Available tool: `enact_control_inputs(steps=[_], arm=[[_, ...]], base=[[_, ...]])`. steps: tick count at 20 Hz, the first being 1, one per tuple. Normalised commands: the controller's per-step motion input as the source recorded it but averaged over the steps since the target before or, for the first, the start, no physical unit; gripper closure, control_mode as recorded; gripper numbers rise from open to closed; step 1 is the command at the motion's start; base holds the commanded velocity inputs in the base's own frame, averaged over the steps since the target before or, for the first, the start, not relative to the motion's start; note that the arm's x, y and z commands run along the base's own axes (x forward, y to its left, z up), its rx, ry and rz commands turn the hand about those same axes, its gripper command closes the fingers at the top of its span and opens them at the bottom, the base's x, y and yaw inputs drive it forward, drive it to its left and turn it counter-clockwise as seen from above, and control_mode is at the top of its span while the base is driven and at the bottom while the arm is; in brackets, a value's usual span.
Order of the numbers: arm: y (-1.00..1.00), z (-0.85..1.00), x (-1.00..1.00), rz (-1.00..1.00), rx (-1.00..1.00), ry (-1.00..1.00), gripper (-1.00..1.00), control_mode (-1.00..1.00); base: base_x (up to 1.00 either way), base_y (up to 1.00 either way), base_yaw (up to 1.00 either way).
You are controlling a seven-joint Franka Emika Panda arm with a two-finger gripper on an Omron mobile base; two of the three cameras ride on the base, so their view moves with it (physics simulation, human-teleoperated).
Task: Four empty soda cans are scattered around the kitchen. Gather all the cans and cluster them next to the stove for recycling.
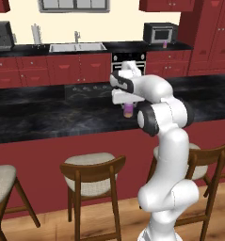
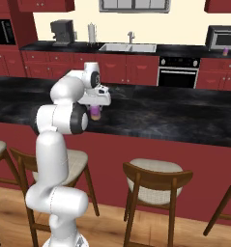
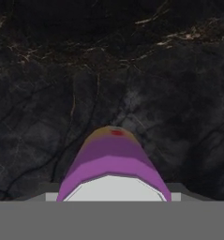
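1. The end effector (image 1: pixel 127 106) is down over a purple can (image 1: pixel 128 111) that stands upright on the black counter (image 1: pixel 48 117).
2. In the hand view the can (image 3: pixel 114 164) sits between the fingers; whether they already press it, I cannot tell.
3. Step in hand: grasping this can.
4. Next, I think: lift straight up, then carry it toward the stove (image 1: pixel 88 89).

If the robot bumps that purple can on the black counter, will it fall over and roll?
Probably. The purple can stands upright, tall and narrow, so it may tip easily. Its round sides would likely roll on the smooth counter. It looks small, so probably light.
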Motion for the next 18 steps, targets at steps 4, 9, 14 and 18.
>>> enact_control_inputs(steps=[4,9,14,18], arm=[[-0.04,0.35,-0.06,-0.02,-0.02,0.0,1.0,-1.0],[-0.19,0.55,-0.36,0.0,0.0,-0.03,1.0,-1.0],[-0.13,0.51,-0.66,0.0,0.04,-0.04,1.0,-1.0],[0.01,0.16,-0.69,0.01,0.01,-0.04,1.0,-1.0]], base=[[0.0,0.0,0.0],[0.0,0.0,0.0],[0.0,0.0,0.0],[0.0,0.0,0.0]])
